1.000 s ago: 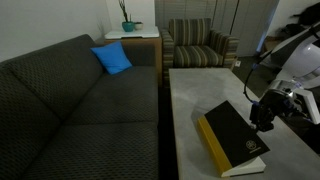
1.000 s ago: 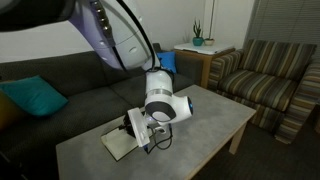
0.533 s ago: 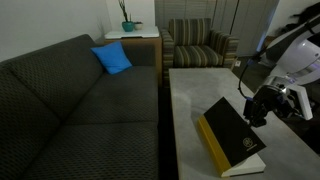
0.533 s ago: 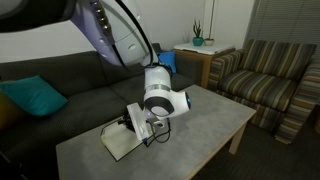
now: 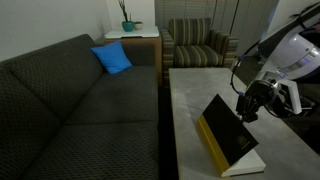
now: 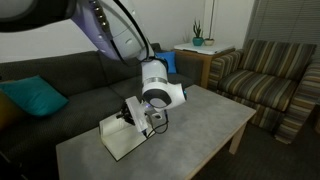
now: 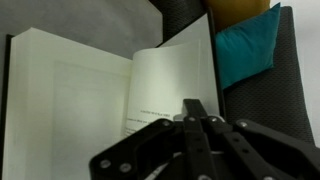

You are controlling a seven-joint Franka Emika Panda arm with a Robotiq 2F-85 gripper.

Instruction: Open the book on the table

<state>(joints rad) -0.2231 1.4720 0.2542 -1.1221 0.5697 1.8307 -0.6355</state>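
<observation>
The book lies near the end of the grey table. Its black cover stands steeply tilted up from the yellow spine, with white pages under it. My gripper is at the cover's raised free edge, fingers together against it. In an exterior view the open book shows white pages, with the gripper just above them. In the wrist view the white page and the raised leaf take up the left and middle of the picture, and the shut gripper rests against the leaf.
A dark sofa with a blue cushion runs along the table. A striped armchair and a white side table with a plant stand beyond. In an exterior view there are a teal cushion and an armchair.
My gripper has risen and swung toward the spine, taking the cover from partly raised to more steeply tilted. White pages now show under it.
</observation>
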